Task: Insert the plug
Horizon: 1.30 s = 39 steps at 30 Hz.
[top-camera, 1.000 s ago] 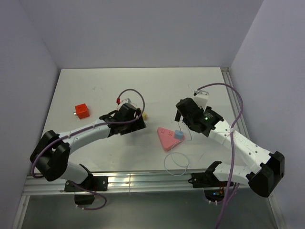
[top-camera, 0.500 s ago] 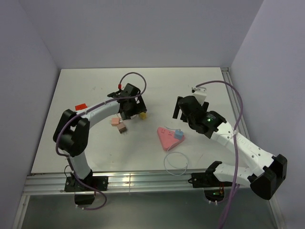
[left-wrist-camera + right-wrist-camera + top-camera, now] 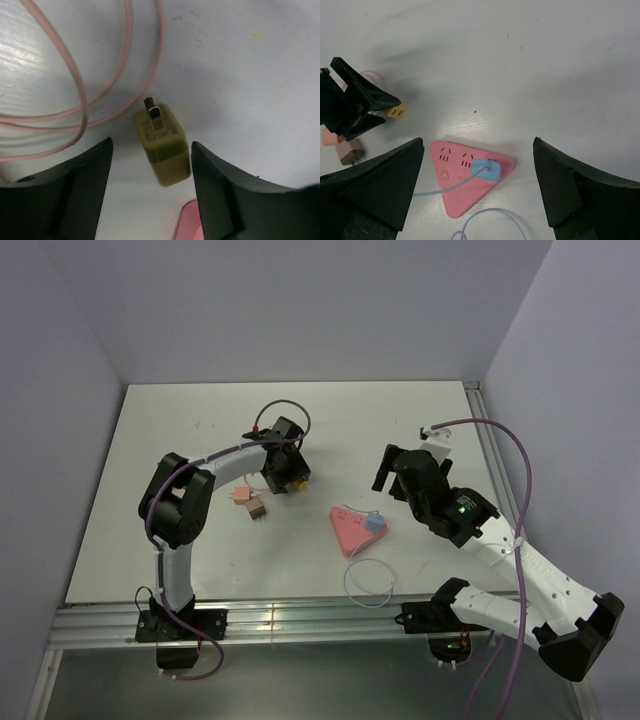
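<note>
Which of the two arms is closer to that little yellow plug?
Left. The left arm has open jaws either side of the yellow plug; the right arm hangs apart, beyond the pink power strip.

White links (image 3: 535, 568), black joints (image 3: 178, 506), looping purple cables (image 3: 512, 443) (one small green light (image 3: 461, 507))

One pink power strip (image 3: 347, 530) and four plugs: blue plug (image 3: 375, 522), yellow plug (image 3: 162, 145), pink plug (image 3: 241, 495), brown plug (image 3: 257, 509).

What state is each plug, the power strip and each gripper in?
yellow plug, unplugged, lying loose
pink plug, unplugged
brown plug, unplugged
blue plug, inserted in pink power strip
pink power strip, some sockets free
left gripper, open around yellow plug
right gripper, open, empty
</note>
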Each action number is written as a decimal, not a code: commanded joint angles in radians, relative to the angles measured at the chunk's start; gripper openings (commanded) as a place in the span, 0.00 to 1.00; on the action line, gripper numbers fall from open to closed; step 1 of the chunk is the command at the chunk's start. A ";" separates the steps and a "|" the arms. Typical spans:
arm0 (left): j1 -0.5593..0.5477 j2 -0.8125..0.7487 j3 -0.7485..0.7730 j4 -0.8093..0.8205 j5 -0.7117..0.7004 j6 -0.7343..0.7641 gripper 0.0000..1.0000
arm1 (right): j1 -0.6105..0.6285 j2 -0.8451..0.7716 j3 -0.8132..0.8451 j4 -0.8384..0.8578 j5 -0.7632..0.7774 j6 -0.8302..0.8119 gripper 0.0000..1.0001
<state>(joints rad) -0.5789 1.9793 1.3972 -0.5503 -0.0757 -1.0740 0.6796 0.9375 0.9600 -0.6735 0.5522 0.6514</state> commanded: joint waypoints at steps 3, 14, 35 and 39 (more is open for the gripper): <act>0.013 0.032 0.039 0.069 0.043 -0.007 0.43 | -0.005 -0.035 -0.004 0.002 -0.008 -0.013 0.96; 0.037 -0.264 -0.191 0.269 0.221 0.002 0.00 | -0.005 -0.127 -0.027 0.044 -0.173 -0.128 0.95; -0.068 -0.747 -0.463 0.708 0.565 -0.779 0.00 | 0.343 -0.075 -0.115 0.629 -0.164 -0.219 0.86; -0.090 -0.777 -0.466 0.673 0.531 -0.807 0.00 | 0.360 -0.060 -0.129 0.669 -0.110 -0.210 0.79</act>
<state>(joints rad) -0.6548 1.2377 0.9333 0.0933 0.4908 -1.8198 1.0264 0.8745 0.8413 -0.1162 0.3420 0.4416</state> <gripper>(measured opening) 0.350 0.799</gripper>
